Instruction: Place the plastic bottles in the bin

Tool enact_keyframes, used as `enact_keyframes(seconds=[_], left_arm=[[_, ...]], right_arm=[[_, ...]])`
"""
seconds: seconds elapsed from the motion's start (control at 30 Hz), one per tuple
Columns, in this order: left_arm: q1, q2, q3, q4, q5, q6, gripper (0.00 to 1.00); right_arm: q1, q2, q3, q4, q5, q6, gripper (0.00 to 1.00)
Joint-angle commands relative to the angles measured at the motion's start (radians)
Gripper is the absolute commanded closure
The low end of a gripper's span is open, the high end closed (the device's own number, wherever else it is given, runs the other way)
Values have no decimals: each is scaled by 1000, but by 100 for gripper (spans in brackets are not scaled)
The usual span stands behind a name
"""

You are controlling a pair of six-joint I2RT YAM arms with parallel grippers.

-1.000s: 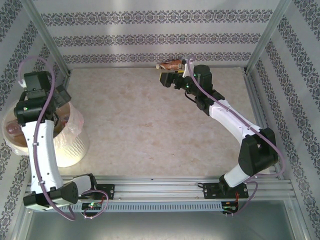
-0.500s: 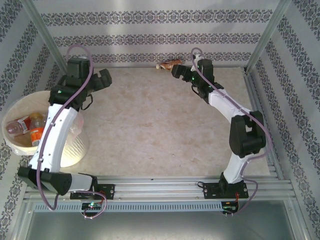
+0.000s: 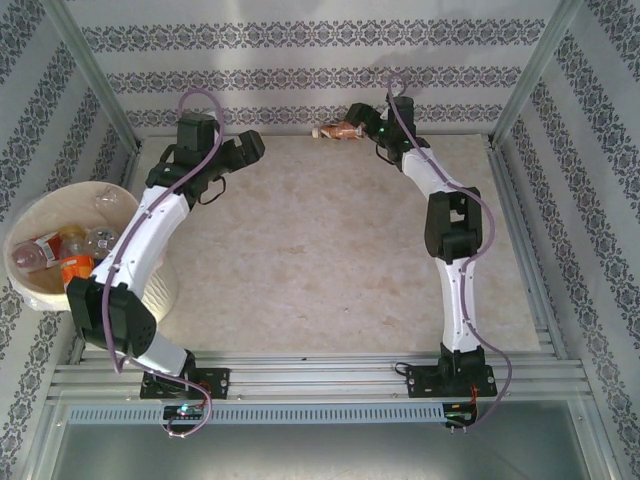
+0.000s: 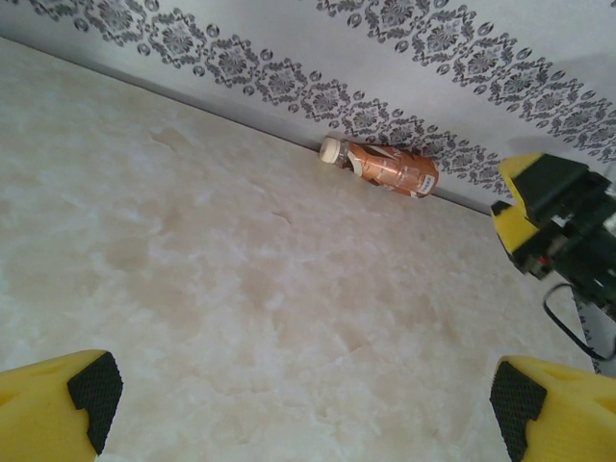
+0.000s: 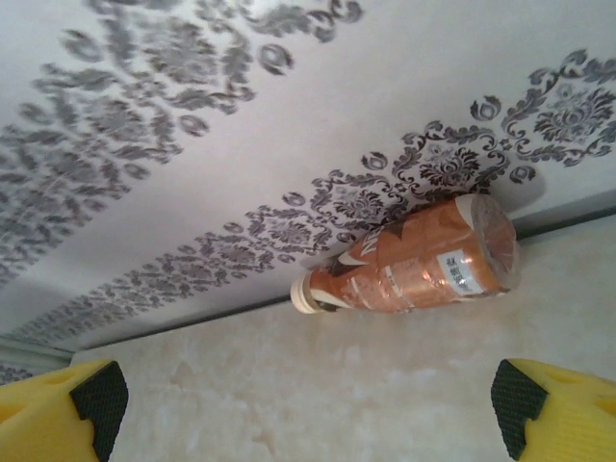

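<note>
broadly, the pale marbled desk [image 3: 320, 250] takes up most of the enclosure, closed at the far side by a wall [image 3: 300, 70] papered in grey damask bands. at the desk's left edge stands the bin [image 3: 75, 192], a round cream tub with a wide rim, well apart from the far wall. the left arm [image 3: 150, 225] rises from its base at the near edge and leans past the bin toward the far left part of the desk. the right arm [image 3: 450, 230] stretches almost straight from its base to the far wall. the left gripper [image 3: 238, 160] hangs over the far left of the desk with its jaws spread wide and nothing between them; in the left wrist view its yellow fingers [image 4: 58, 404] frame bare desk. the right gripper [image 3: 358, 118] is also spread wide and holds nothing, hovering near the wall just beside the brown bottle [image 3: 340, 130]; its yellow fingers [image 5: 558, 404] sit at the lower corners of the right wrist view with the bottle beyond them, untouched. several plastic bottles [image 3: 75, 260] lie inside the bin, one with an orange label, one with red, others clear. the brown bottle lies on its side on the desk, pressed against the foot of the far wall, its white cap [image 5: 304, 295] pointing left.
</note>
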Motion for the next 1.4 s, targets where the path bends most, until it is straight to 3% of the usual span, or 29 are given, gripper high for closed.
enact_keyframes(seconds=[0.0, 0.17, 0.37, 0.7, 0.93, 1.17, 1.37], left_arm=[[-9, 20, -6, 65, 29, -30, 0], [-9, 56, -21, 80, 7, -27, 0], [-8, 139, -9, 115, 57, -52, 0], [-9, 307, 17, 217, 123, -85, 0], [-9, 469, 73, 310, 86, -92, 0], [8, 605, 177, 379, 109, -168, 0], [23, 637, 195, 421, 86, -214, 0]], right_arm=[[-13, 135, 225, -134, -48, 76, 2], [-38, 293, 459, -187, -49, 109, 2], [-67, 378, 498, -46, -182, 184, 2], [-57, 528, 645, 92, -148, 228, 2], [-13, 552, 661, 147, -127, 184, 2], [25, 514, 657, 106, -221, 141, 3], [69, 480, 626, 85, -286, 155, 3]])
